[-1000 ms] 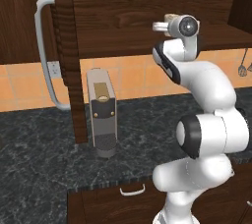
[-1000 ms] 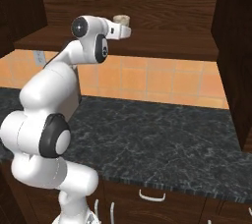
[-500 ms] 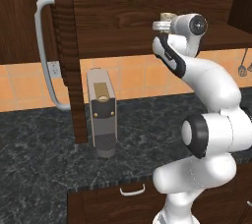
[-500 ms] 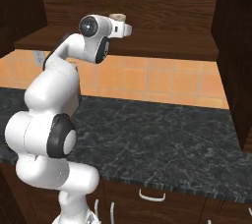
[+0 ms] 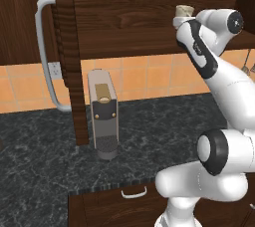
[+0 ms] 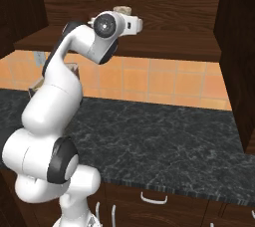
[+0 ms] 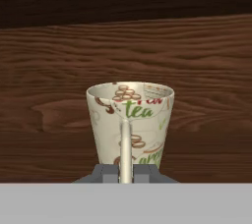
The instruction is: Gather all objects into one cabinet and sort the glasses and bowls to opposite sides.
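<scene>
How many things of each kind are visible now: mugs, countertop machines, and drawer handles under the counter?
Mugs: 1, cream mug held by its handle in the fingers.
Countertop machines: 1, grey coffee machine.
Drawer handles: 3, counted in the right base view.
Total: 5

A kitchen: dark granite counter [image 5: 45,171], orange tiled backsplash [image 6: 164,84], dark wooden wall cabinets [image 5: 124,12], drawers [image 6: 164,203] below, and a coffee machine [image 5: 102,114].

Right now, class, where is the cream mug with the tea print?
The cream mug sits upright, centre of the hand view, its handle pinched in the shut claw. In the left base view it is top right, before the dark wooden cabinet.
</scene>
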Robot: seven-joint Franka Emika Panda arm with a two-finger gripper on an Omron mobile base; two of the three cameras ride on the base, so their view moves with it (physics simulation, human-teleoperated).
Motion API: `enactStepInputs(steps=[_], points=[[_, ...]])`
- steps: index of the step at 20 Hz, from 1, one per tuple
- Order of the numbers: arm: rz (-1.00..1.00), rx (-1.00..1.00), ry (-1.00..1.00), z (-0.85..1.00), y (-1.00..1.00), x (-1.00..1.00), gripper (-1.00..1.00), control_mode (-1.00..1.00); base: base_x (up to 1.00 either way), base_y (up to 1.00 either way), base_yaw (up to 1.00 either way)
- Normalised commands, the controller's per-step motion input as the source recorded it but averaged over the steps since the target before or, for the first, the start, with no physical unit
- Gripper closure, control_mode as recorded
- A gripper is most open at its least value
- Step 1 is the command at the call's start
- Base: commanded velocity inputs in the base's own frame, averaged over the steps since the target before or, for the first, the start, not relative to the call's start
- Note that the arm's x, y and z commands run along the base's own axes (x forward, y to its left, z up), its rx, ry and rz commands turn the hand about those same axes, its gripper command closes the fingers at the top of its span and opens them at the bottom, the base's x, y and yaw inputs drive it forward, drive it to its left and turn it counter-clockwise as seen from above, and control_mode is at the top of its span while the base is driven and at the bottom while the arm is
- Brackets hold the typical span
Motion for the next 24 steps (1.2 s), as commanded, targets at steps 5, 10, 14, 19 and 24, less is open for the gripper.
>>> enactStepInputs(steps=[5,10,14,19,24], points=[[0.04,-0.07,0.11,0.29,0.01,-0.78,1.00,-1.00,0.00,0.00,0.00],[0.16,-0.02,0.00,0.08,0.00,-1.00,1.00,-1.00,0.00,0.00,0.00],[0.13,0.00,-0.01,0.10,0.00,-1.00,1.00,-1.00,0.00,0.00,0.00],[0.07,0.00,0.01,0.35,0.01,-1.00,1.00,-1.00,0.00,0.00,0.00],[0.00,0.00,0.00,0.07,0.17,-1.00,1.00,-1.00,0.00,0.00,0.00]])
